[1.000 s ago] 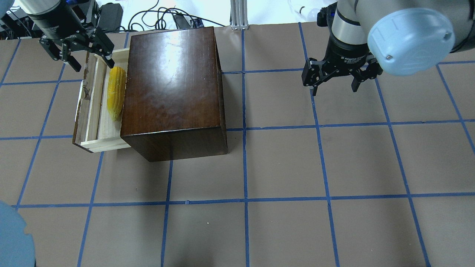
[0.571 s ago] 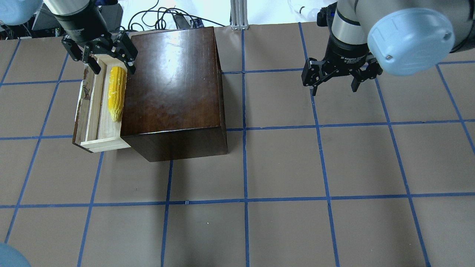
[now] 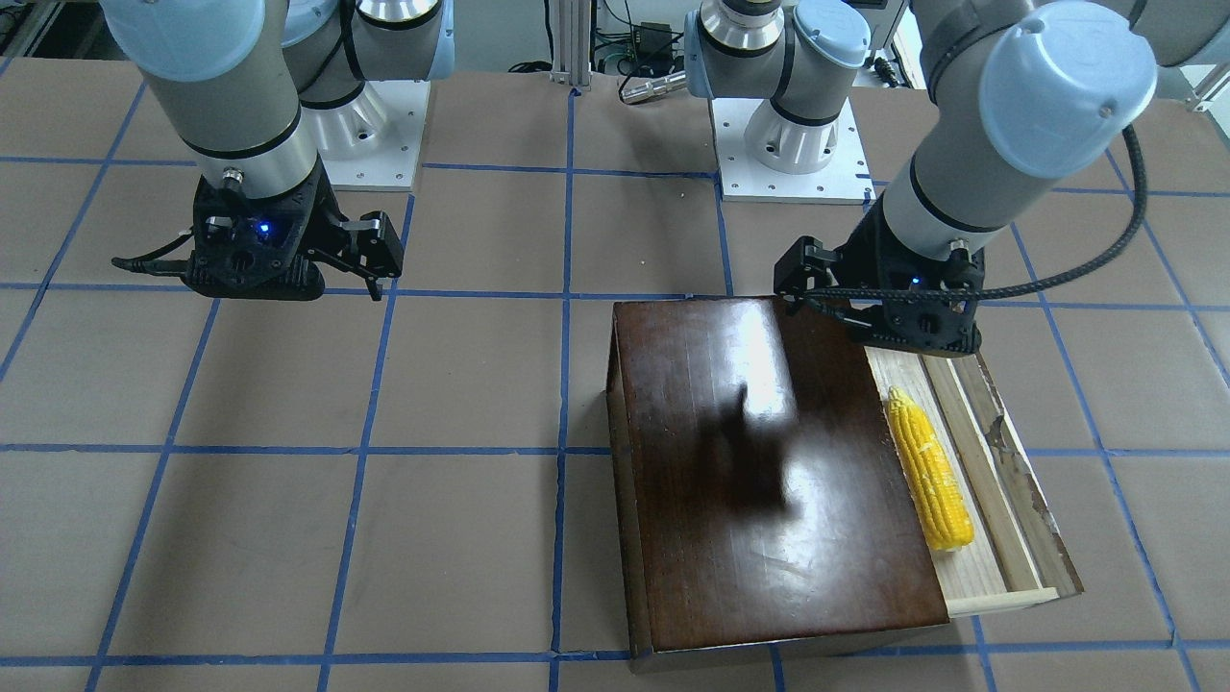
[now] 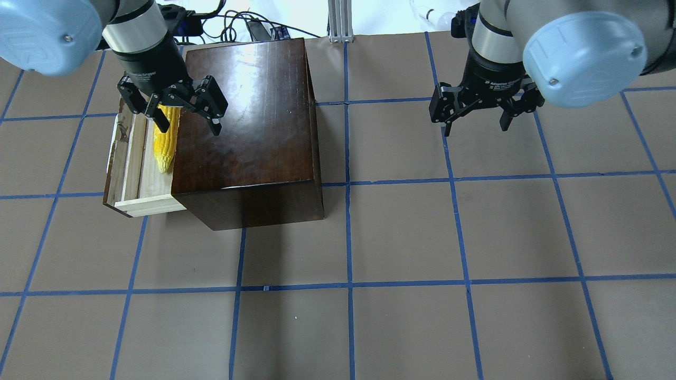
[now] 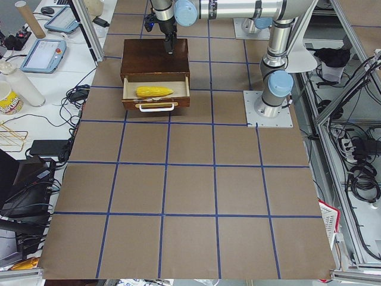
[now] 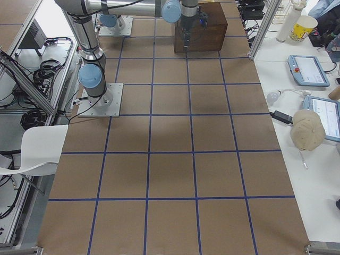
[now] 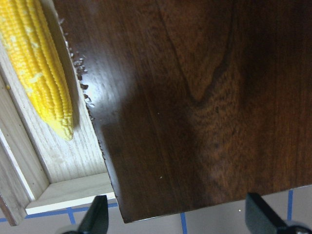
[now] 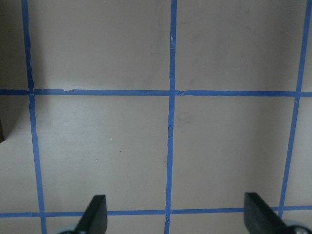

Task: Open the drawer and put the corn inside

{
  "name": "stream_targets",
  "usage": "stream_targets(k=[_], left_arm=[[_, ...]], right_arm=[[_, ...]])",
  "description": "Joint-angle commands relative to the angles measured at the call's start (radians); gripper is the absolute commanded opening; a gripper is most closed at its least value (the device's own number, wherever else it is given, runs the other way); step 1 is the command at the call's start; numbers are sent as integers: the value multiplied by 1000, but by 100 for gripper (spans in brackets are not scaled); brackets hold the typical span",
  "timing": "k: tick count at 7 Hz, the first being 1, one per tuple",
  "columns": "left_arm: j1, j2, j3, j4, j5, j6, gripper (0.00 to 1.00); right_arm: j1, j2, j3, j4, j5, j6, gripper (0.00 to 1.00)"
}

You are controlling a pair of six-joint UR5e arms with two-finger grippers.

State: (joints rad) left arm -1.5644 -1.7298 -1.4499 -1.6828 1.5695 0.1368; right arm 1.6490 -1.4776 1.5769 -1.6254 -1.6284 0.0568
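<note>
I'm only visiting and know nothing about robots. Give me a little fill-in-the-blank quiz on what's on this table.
1. The corn lies ____ the drawer.
2. The drawer sticks out of the dark wooden box on the robot's ____ side.
3. The left gripper and the right gripper hold nothing; the fingers of both are spread ____.
4. The corn's colour is ____.

Missing words: inside; left; open; yellow.

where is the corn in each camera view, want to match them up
Front-facing: corn lower right, in the open drawer.
Overhead: corn upper left, partly behind the left gripper.
Exterior left: corn top, left of centre.
Exterior right: not visible.
Left wrist: corn top left.
Right wrist: not in it.
Landmark: the dark-brown box beside it.
</note>
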Motion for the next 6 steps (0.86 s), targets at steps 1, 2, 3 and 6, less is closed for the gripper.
stream_targets(k=[1,2,3,6], left_arm=[[1,41,-12,8,-2,0,100],[4,48,-12,8,0,0,100],[4,53,-10,9,-2,-5,100],[4,53,-13,20,-2,-2,100]], right_arm=[[0,0,0,1,-1,0,100],[0,0,0,1,-1,0,100],[0,0,0,-1,-1,0,100],[0,0,0,1,-2,0,100]])
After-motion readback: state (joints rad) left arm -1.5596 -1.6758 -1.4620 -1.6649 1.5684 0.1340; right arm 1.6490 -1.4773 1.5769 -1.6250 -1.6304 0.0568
